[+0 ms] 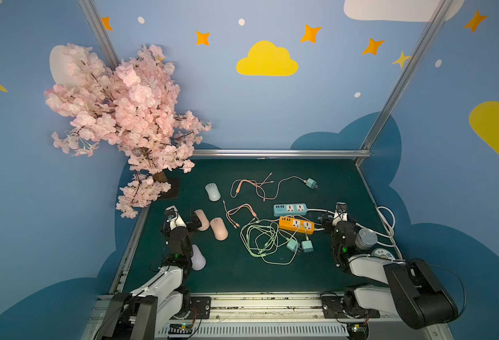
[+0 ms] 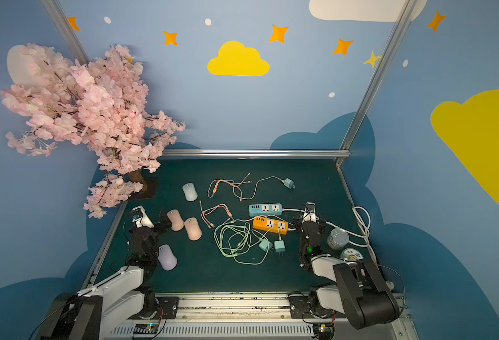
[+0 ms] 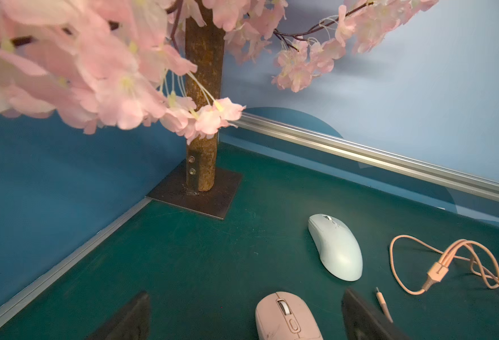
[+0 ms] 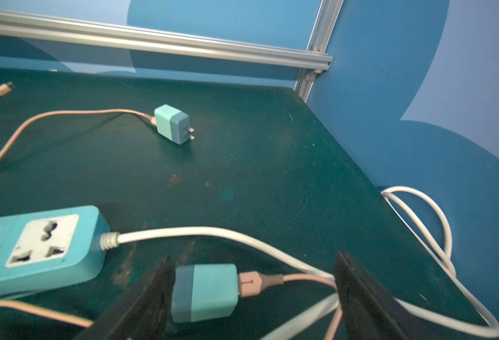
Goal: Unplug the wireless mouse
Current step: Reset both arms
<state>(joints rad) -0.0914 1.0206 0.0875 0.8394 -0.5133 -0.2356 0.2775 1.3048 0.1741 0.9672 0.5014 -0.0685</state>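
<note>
Near the green table's [image 1: 242, 273] left edge, the left gripper [image 3: 246, 294], jaws spread wide, flanks the pink wireless mouse [image 3: 286, 318]. The mouse's rear is cut off and any plug cannot be made out. The right gripper [image 4: 254, 256], likewise spread, flanks a teal charger [image 4: 210, 291] that is hard to find in both top views.

Nothing legible shows — no brand, number or sign can be read. The round disc [image 1: 383, 253] beside the can [image 1: 366, 239] bears a printed label in both top views — its characters too small to make out.
</note>
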